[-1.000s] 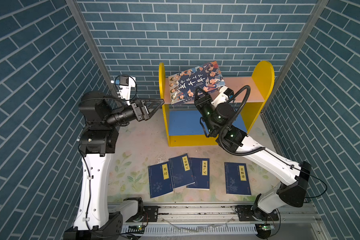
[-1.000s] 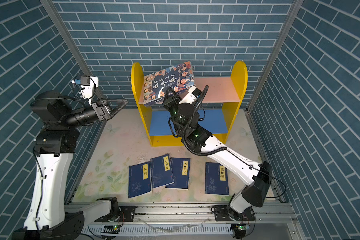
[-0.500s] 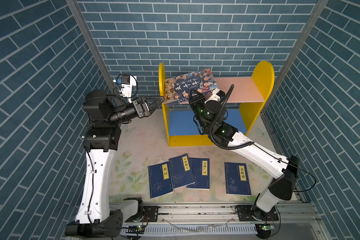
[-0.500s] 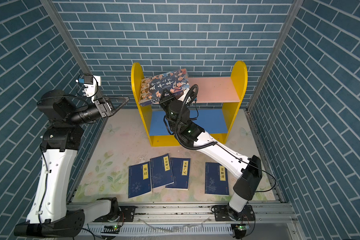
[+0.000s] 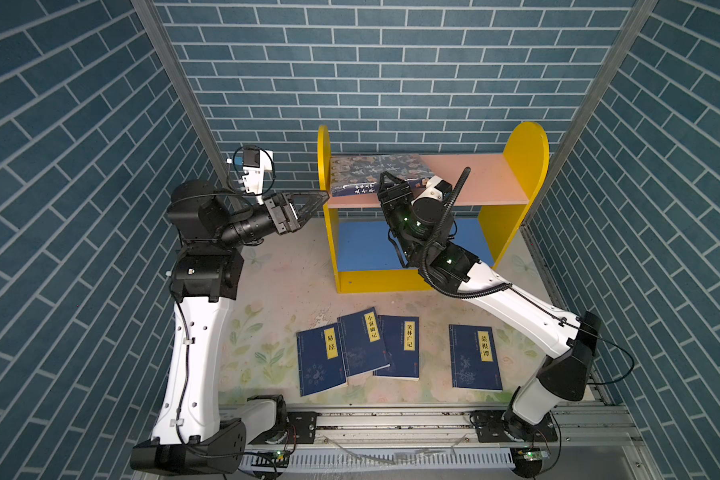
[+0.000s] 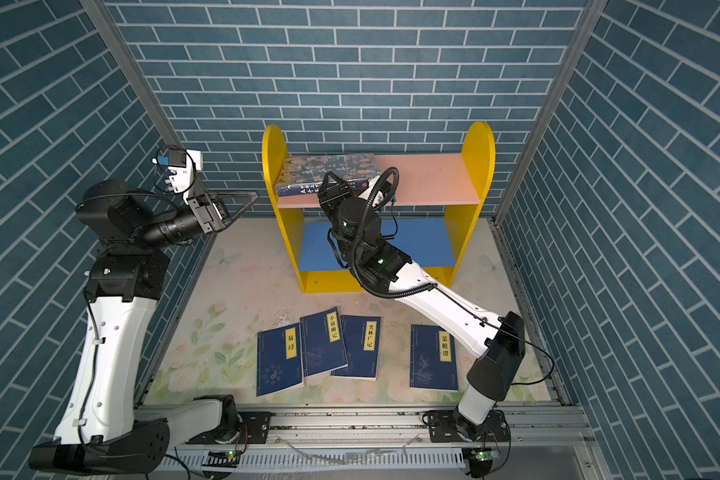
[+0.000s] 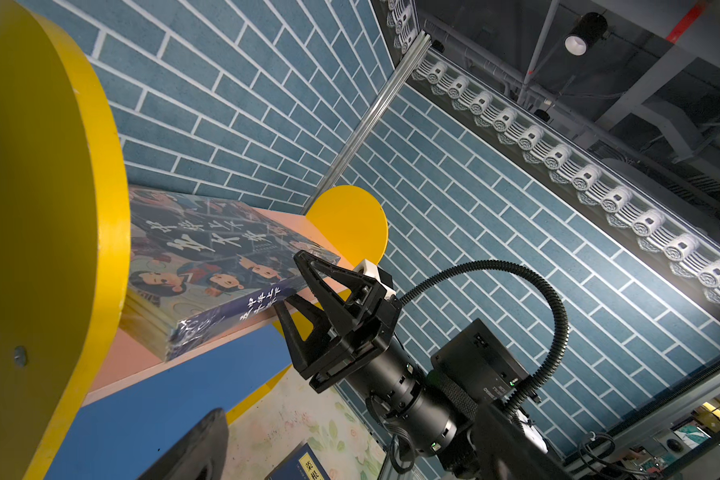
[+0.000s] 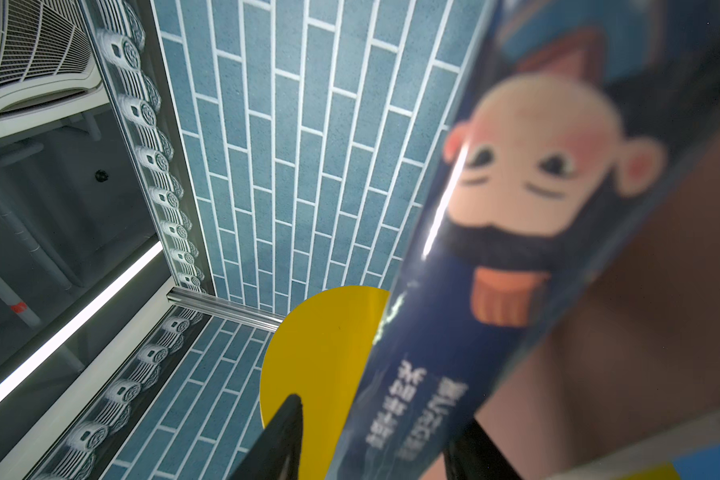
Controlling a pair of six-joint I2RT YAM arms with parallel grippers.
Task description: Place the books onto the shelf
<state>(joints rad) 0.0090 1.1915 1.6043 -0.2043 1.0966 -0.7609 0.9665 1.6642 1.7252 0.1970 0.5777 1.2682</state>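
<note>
The thick book with cartoon faces [image 5: 375, 170] [image 6: 329, 166] lies flat on the left part of the shelf's pink upper board [image 5: 474, 178] [image 6: 433, 178]. My right gripper [image 5: 387, 178] [image 7: 289, 280] is open at the book's front right corner, one finger above it and one below. In the right wrist view a gap shows between one finger and the book's spine [image 8: 433, 374]. Several thin navy books [image 5: 362, 340] [image 6: 433, 357] lie flat on the floor mat in front of the shelf. My left gripper [image 5: 324, 199] [image 6: 255, 194] hangs open and empty beside the shelf's left yellow panel [image 7: 38, 208].
The blue lower board [image 5: 362, 245] lies under the right arm. Brick-patterned walls [image 5: 100, 166] close in on three sides. A metal rail [image 5: 391, 424] runs along the front edge, just in front of the navy books. The floral mat [image 5: 275, 291] covers the floor.
The cartoon book went from tilted in the air to flat on the pink board. The right gripper's jaws opened around it. The left gripper edged closer to the shelf's left panel.
</note>
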